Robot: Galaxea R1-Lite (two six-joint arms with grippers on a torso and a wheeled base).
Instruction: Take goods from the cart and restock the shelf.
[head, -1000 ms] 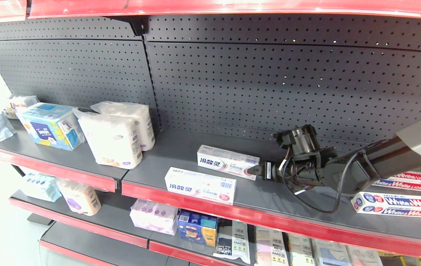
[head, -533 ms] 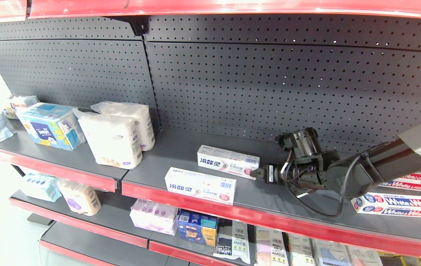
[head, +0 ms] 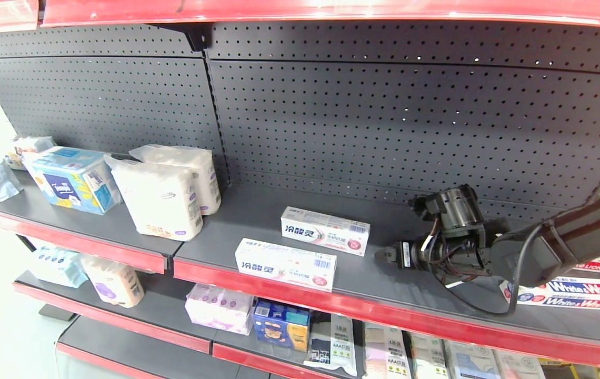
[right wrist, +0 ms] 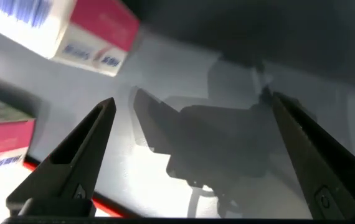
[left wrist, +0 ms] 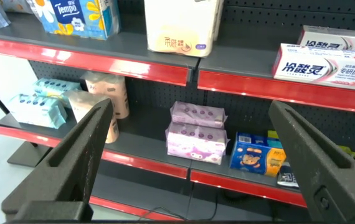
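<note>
Two white toothpaste boxes lie on the grey shelf [head: 258,216]: one further back [head: 325,230] and one at the red front edge [head: 285,264]. My right gripper [head: 381,256] hovers low over the shelf just right of the back box, apart from it and open with nothing between its fingers. The right wrist view has the gripper [right wrist: 191,99] over bare shelf, with the back box's end [right wrist: 65,28] and the front box [right wrist: 3,149] off to one side. My left gripper [left wrist: 190,106] hangs open in front of the lower shelves, below the front box [left wrist: 327,62].
Paper roll packs [head: 160,197] and a blue tissue pack [head: 73,179] stand on the shelf's left part. Red, white and blue toothpaste boxes [head: 584,295] lie at the far right. The lower shelves hold tissue packs [left wrist: 196,134] and small boxes [head: 281,323]. A perforated back wall [head: 384,121] closes the shelf.
My right gripper has drawn back to the right, away from the back toothpaste box, which stays on the shelf. The boxes have not moved.
</note>
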